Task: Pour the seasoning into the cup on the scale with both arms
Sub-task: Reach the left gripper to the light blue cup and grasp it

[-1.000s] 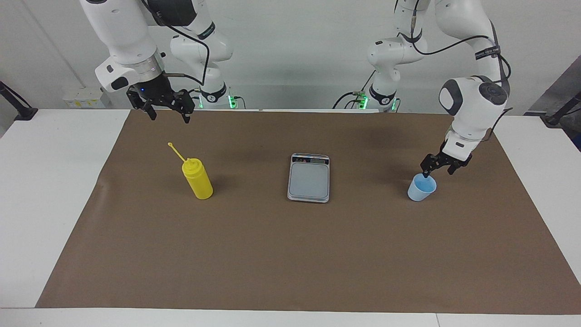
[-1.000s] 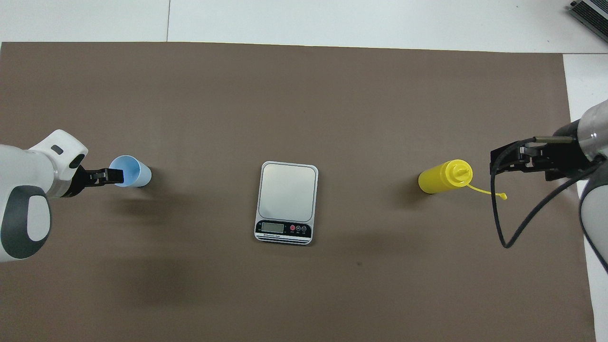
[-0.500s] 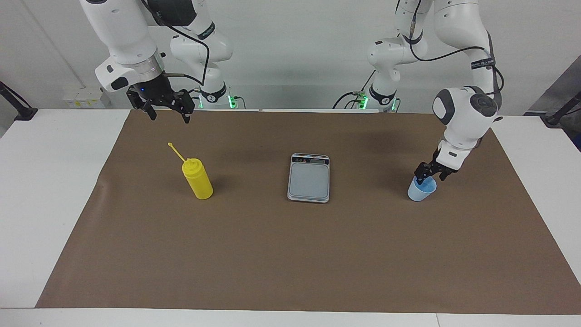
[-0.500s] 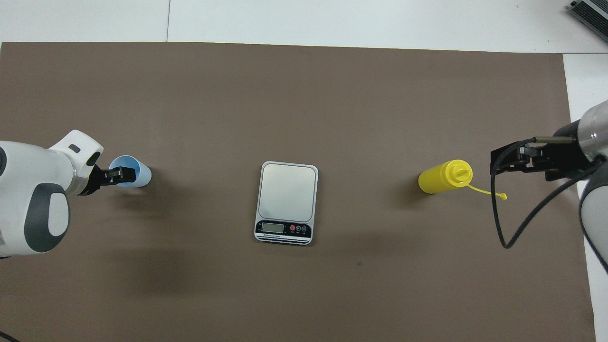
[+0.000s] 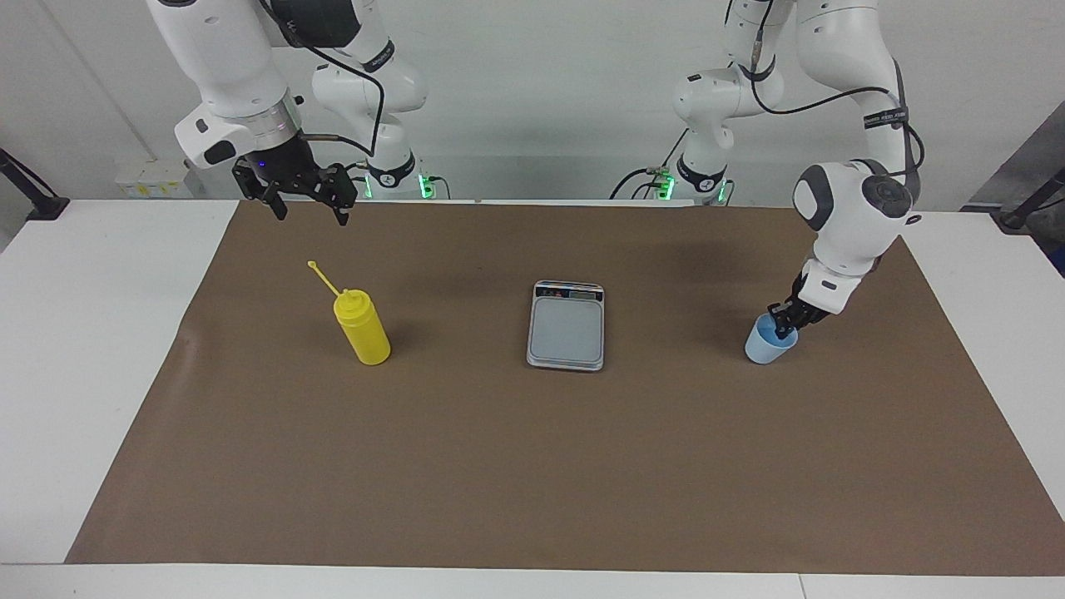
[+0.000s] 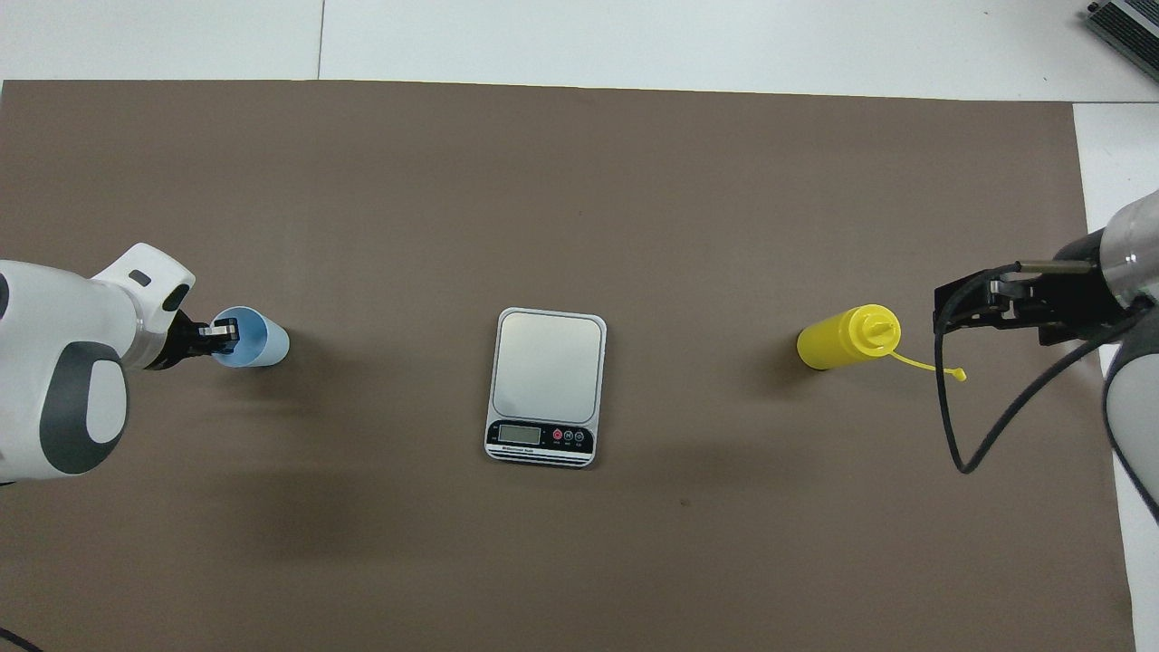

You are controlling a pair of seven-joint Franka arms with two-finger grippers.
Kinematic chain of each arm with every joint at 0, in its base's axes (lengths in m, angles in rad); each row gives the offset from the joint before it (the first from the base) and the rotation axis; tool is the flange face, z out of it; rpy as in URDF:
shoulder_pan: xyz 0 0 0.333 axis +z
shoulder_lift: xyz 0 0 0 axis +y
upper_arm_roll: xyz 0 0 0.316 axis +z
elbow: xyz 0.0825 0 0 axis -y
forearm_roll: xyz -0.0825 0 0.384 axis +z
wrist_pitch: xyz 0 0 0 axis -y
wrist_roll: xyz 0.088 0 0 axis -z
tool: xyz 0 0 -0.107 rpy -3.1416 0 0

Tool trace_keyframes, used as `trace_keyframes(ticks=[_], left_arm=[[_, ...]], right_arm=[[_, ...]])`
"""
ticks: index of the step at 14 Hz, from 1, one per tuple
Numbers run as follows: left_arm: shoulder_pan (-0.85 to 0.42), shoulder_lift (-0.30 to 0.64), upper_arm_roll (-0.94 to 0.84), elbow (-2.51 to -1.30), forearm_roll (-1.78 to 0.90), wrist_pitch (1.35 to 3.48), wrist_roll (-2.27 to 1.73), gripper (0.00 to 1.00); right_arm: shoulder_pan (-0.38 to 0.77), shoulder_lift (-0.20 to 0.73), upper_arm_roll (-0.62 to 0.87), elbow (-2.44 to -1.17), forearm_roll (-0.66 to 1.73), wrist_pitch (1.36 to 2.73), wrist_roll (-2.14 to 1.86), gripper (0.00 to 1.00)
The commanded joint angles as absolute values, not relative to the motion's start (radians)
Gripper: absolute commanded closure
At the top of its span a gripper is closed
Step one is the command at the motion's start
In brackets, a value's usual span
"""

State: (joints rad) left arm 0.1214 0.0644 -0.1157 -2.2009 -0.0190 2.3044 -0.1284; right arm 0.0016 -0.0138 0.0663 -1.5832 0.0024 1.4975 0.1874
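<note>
Facing view first. The left gripper (image 5: 783, 326) is down at the cup (image 5: 767, 344), fingers closing on its rim at the edge nearer the robots, one finger dipping inside. The cup sits upright on the brown mat (image 5: 532, 466) toward the left arm's end of the table. The scale (image 5: 567, 324) lies flat in the middle of the mat, display strip on the edge nearer the robots, nothing on its plate. The bottle (image 5: 361, 326) stands toward the right arm's end, well apart from the scale, its cap strap sticking up and out toward the robots. The right gripper (image 5: 306, 200) hangs in the air over the mat's edge by the robots, fingers spread wide, holding nothing and clear of the bottle.

Overhead view now. Cup (image 6: 251, 337), scale (image 6: 547, 387) and bottle (image 6: 848, 337) sit roughly in a row across the mat (image 6: 579, 181), all well apart from each other. The left gripper (image 6: 220, 335) comes in from the side and overlaps the cup's rim, closing on it. The right gripper (image 6: 987, 303) sits just beside the bottle's nozzle end from this angle, with the strap trailing out under it, but it's up in the air and not touching.
</note>
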Motion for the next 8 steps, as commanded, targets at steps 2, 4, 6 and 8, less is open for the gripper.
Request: trace_keyframes(ticks=[2, 4, 6, 8], left_arm=[[0.11, 0.083, -0.11, -1.981, -0.026, 2.076, -0.141, 1.0], [0.106, 0.083, -0.115, -1.886, -0.025, 1.976, -0.147, 1.0], [0.081, 0.065, -0.126, -1.836, -0.025, 1.918, -0.169, 1.0], [0.048, 0.057, -0.141, -1.781, -0.025, 1.858, -0.202, 1.0]], right_arm=[[-0.011, -0.037, 0.066, -1.609, 0.023, 1.509, 0.166, 0.0], [-0.009, -0.037, 0.066, -1.609, 0.023, 1.509, 0.166, 0.0], [-0.011, -0.037, 0.066, -1.609, 0.023, 1.509, 0.166, 0.0], [-0.011, -0.037, 0.066, -1.611, 0.023, 1.509, 0.166, 0.0]])
